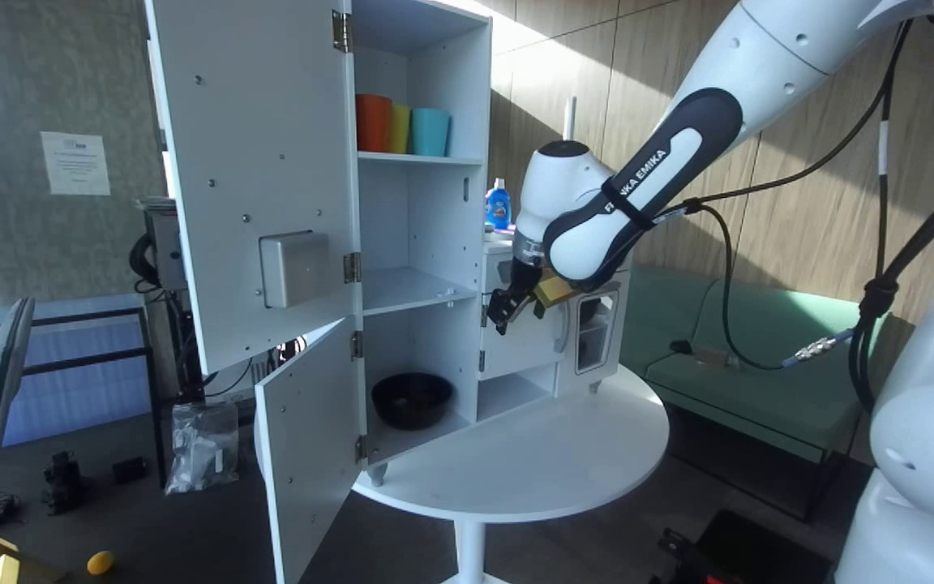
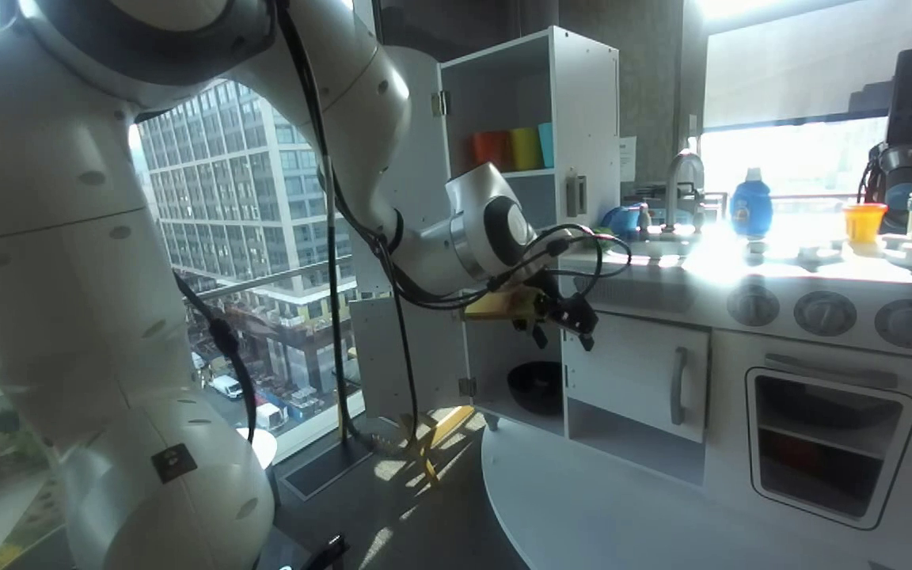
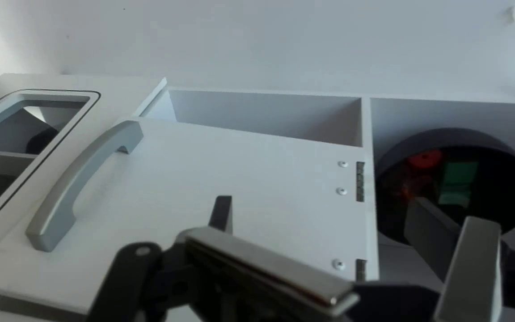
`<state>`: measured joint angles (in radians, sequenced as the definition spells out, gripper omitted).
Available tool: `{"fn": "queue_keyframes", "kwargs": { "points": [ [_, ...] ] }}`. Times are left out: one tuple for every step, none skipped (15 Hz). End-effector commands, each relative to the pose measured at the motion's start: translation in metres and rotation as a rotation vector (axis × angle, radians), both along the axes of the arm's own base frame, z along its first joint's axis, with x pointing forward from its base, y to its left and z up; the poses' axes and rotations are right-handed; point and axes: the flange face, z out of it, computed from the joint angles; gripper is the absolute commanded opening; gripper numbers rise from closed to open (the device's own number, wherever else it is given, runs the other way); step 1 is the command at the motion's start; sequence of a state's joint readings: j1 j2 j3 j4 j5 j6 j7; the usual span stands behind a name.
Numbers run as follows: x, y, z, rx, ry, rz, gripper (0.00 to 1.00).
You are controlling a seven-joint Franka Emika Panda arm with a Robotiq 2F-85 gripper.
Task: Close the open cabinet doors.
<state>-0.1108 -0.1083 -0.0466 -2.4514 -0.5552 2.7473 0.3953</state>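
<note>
The tall upper cabinet door (image 1: pixel 264 146) stands swung open on its hinges, inner face showing, with a small boxy piece on it. The shorter lower door (image 1: pixel 313 446) below it also stands open. In an exterior view the upper door (image 2: pixel 416 134) is partly hidden behind my arm, and the lower door (image 2: pixel 416 356) shows at the cabinet's open side. My gripper (image 1: pixel 518 316) is open and empty, in front of the low toy kitchen unit beside the cabinet, apart from both doors. In the wrist view its fingers (image 3: pixel 324 219) are wide apart; neither cabinet door shows there.
The tall cabinet (image 2: pixel 587 142) holds several cups (image 1: pixel 430 131) above and a black bowl (image 1: pixel 412 399) at the bottom. The toy kitchen's small door (image 3: pixel 248 179) with a grey handle seems slightly ajar. A round white table (image 1: pixel 548 462) carries both units. A green sofa (image 1: pixel 759 397) stands behind.
</note>
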Motion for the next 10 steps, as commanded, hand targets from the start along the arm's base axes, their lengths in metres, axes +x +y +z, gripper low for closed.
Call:
{"fn": "queue_keyframes", "kwargs": {
  "points": [
    [-0.052,0.068,0.020,0.043,0.066,0.193,1.00],
    [-0.063,0.090,0.025,0.054,0.094,0.248,1.00],
    [-0.074,0.113,0.029,0.061,0.126,0.302,1.00],
    [-0.086,0.138,0.034,0.063,0.158,0.355,1.00],
    [-0.098,0.164,0.040,0.072,0.196,0.407,1.00],
    [-0.110,0.191,0.046,0.068,0.234,0.458,1.00],
    [-0.120,0.220,0.051,0.067,0.274,0.507,1.00],
    [-0.130,0.251,0.057,0.069,0.324,0.551,1.00],
    [-0.137,0.280,0.061,0.058,0.360,0.592,1.00],
    [-0.137,0.305,0.066,0.051,0.352,0.570,1.00]
  ]
}}
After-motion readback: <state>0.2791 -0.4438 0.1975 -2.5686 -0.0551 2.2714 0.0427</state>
